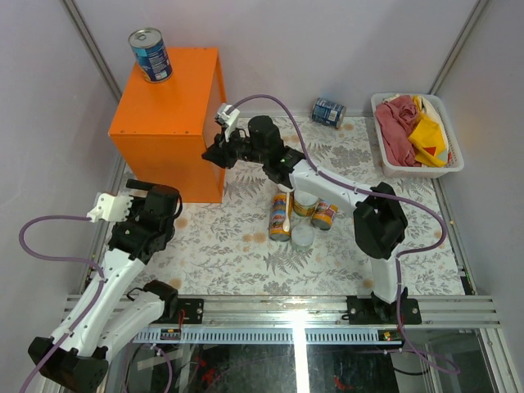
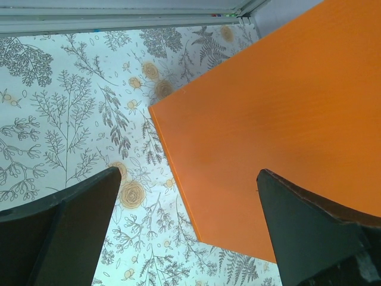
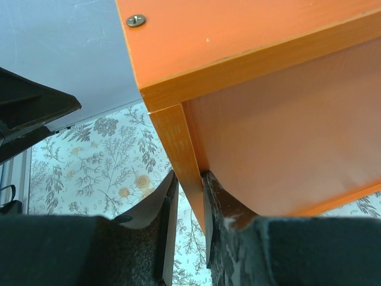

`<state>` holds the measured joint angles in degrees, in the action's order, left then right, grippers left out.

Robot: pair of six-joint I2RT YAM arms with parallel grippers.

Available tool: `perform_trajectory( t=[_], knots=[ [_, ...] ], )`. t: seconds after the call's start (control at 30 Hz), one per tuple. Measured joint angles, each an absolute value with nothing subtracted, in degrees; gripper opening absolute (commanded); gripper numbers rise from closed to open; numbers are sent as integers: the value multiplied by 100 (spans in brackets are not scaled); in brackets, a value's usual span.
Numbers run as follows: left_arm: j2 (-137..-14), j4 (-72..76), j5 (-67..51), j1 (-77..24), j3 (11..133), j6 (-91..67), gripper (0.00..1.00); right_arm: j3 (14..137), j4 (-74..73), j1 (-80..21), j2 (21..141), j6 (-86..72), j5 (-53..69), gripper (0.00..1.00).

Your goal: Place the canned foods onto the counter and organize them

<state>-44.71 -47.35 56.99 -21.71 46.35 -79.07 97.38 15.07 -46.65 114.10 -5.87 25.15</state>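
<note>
Your right gripper [image 3: 189, 179] is closed on the near right edge of the orange counter [image 1: 168, 102], which bears one blue-labelled can [image 1: 151, 55]. Your left gripper [image 2: 189, 174] hangs wide open, empty.

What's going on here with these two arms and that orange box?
Two robot arms are working at the orange box. One blue can sits on it; a second blue can lies on the far side of the table, and three more cans cluster mid-table. No can is held now: the right pincer pinches an edge of the box's wall, while the left pincer hangs open by the box's corner.
</note>
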Motion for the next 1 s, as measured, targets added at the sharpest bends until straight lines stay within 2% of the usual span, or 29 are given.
perform_trajectory(
  t=[0.37,1.0],
  knots=[
    [-4473,-4762,5699,-2171,4580,-7970,97,9098,2165,-4552,11146,-628,2596,0],
    [-4558,-4764,5699,-2171,4576,-7983,97,7841,2143,-4145,10042,-659,2805,0]
  ],
)
